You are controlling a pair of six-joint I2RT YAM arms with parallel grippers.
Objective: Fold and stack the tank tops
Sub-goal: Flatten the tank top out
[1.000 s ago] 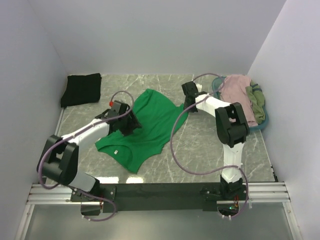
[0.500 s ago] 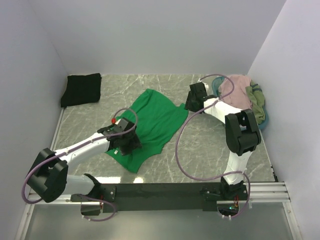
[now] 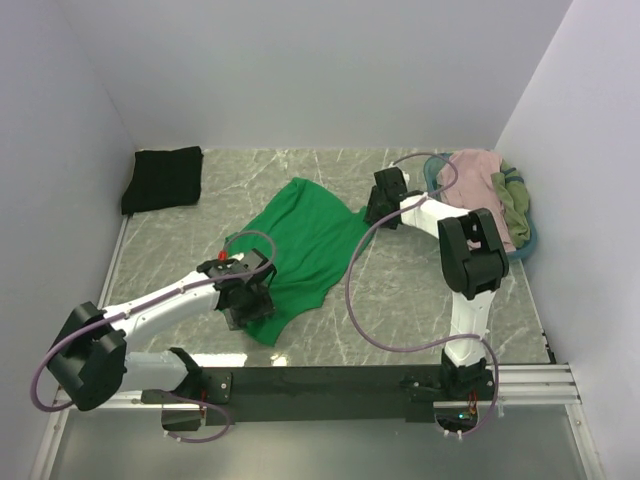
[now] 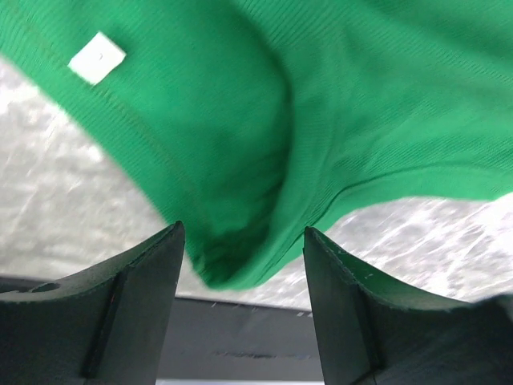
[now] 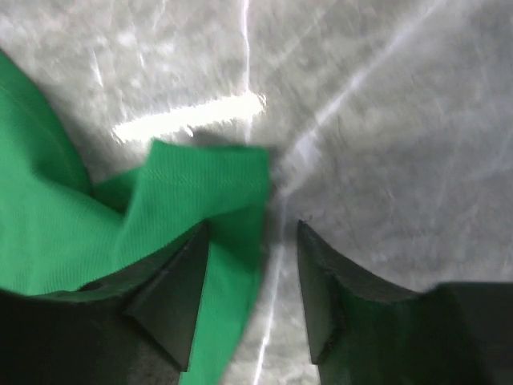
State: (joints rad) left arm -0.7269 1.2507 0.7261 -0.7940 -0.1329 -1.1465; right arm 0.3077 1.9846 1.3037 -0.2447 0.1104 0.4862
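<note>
Green tank top (image 3: 310, 235) lies spread mid-bench, one of four you have: black top (image 3: 162, 178) folded at the far left corner, pink top (image 3: 470, 175) and olive top (image 3: 513, 205) in the single basket (image 3: 527, 242), far right corner. Both jaws are part open, straddling green cloth unpinched.

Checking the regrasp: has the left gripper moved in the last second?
Yes. The left gripper has come toward the base rail, away from the black tank top in the far left corner.
</note>
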